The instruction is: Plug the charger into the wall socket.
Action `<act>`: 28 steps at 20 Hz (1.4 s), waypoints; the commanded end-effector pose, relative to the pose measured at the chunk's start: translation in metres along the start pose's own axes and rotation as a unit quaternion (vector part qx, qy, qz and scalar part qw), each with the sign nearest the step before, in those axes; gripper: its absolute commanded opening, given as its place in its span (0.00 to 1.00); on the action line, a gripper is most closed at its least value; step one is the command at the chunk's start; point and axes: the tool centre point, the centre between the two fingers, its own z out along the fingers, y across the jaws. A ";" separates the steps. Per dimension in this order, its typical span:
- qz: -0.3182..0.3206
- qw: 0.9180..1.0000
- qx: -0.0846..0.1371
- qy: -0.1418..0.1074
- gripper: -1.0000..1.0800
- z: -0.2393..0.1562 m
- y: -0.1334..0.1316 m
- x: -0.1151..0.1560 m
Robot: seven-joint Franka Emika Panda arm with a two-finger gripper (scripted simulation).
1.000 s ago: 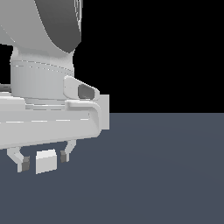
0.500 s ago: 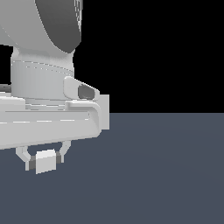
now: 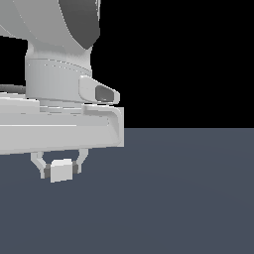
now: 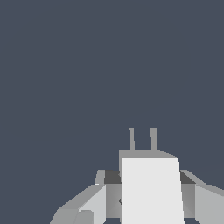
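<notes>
1. Your gripper [image 3: 61,170] is pinching the charger [image 3: 62,170], one dark pad pressed on each side of the block.
2. In the exterior view, you see the charger below the big white arm [image 3: 59,124], near that view's left, over the dark grey floor [image 3: 188,198].
3. In the wrist view, the charger [image 4: 151,188] sits between the fingers [image 4: 94,199], with two thin prongs [image 4: 142,139] sticking out of its far end.
4. You can see just an edge of the wall socket in the exterior view, behind the gripper's hand.
</notes>
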 end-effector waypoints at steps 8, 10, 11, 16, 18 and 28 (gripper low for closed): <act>0.125 0.992 -0.019 0.001 0.00 -0.046 0.041 0.011; 0.147 0.989 -0.022 0.001 0.00 -0.054 0.049 0.012; 0.156 0.988 -0.024 0.001 0.00 -0.057 0.052 0.012; 0.186 0.982 -0.029 0.001 0.00 -0.069 0.062 0.012; 0.192 0.981 -0.030 0.001 0.00 -0.071 0.064 0.011; 0.191 0.981 -0.031 0.000 0.00 -0.071 0.064 0.011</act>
